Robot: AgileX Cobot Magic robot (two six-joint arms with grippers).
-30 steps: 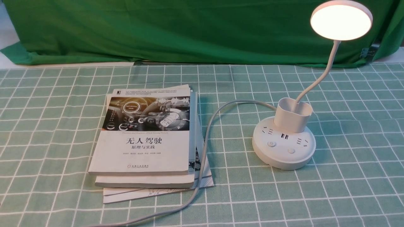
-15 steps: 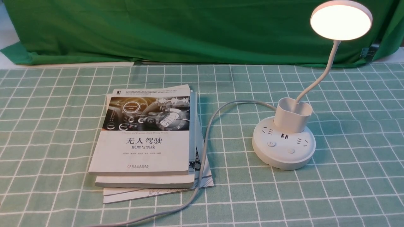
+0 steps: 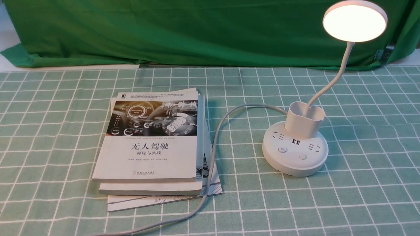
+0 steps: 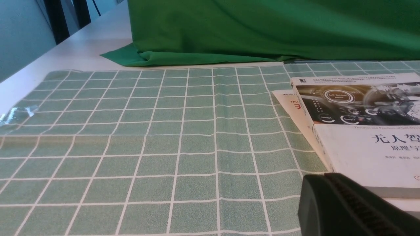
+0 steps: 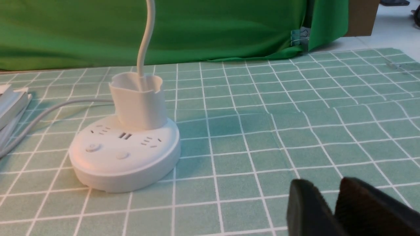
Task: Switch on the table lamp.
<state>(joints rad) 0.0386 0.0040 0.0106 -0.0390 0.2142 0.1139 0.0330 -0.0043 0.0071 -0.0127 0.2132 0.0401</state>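
Already, your table lamp (image 3: 295, 144) glowed at three o'clock of the books (image 3: 151, 144), unchanged over the last second, so the task looked done. Right gripper (image 5: 331, 209) sat part open, empty; the left gripper's (image 4: 347, 203) jaws I couldn't tell.

Table lamp (image 3: 295, 150) stands right of the stacked books (image 3: 154, 147) on the tablecloth (image 3: 49, 131); its cord (image 3: 213, 154) runs between them, touching the stack.
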